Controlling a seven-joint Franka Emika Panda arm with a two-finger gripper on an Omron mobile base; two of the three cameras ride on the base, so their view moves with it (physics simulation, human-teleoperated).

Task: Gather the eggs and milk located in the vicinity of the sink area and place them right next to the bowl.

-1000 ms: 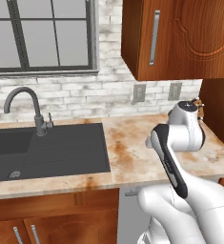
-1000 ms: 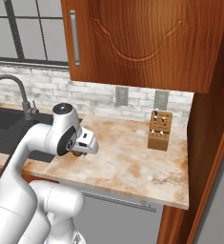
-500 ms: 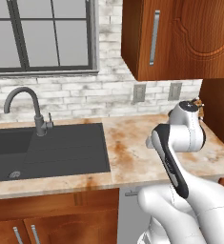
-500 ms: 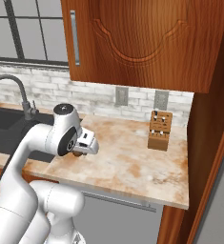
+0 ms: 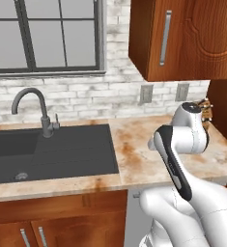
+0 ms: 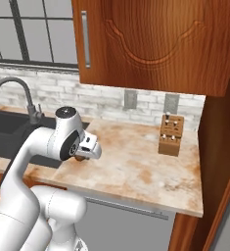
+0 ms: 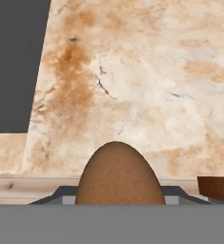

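Pinching a brown egg (image 7: 119, 174) between the jaws, close to the hand camera, gripper (image 6: 80, 157) held above the counter (image 6: 136, 166). Hanging over the marbled tan stone just right of the sink (image 5: 57, 152), near the counter's front edge. Farther back, dark-grey basin with round drain and curved grey faucet (image 5: 35, 108) at its rear rim. Farther still, wooden knife block (image 6: 171, 135) standing by the brick backsplash at the counter's right end. Behind and above, two wall outlets (image 6: 131, 99), wooden upper cabinets (image 6: 150, 41) and a window (image 5: 42, 36).
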